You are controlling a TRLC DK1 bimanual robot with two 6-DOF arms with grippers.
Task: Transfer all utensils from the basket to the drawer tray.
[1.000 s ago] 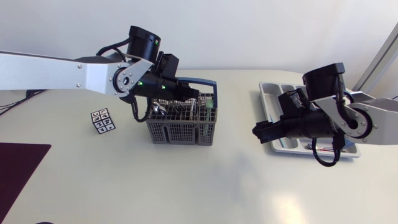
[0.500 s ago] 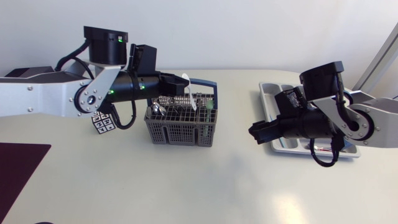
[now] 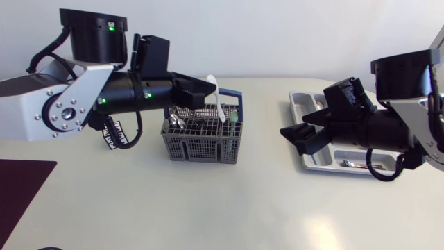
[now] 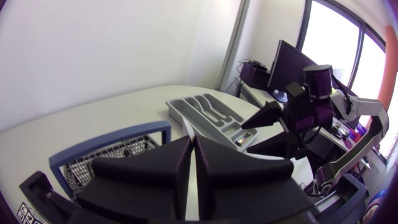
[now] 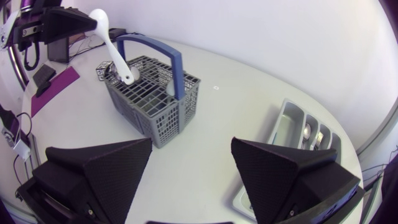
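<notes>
Left end effector [image 3: 207, 89] grasping white plastic spoon [image 3: 218, 101] over grey mesh basket [image 3: 201, 147], right end effector [image 3: 295, 132] released at basket's three o'clock.

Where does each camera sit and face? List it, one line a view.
Head view: fixed above the table, looking down; left arm, right arm, left hand shut on a spoon over the basket, right hand open by the tray.
Left wrist view: on the left arm's last link, facing across to the tray and right arm; own shut fingers show.
Right wrist view: on the right arm's last link, facing the basket and spoon; own open fingers show.
Shared: both wrist views see basket and tray.
</notes>
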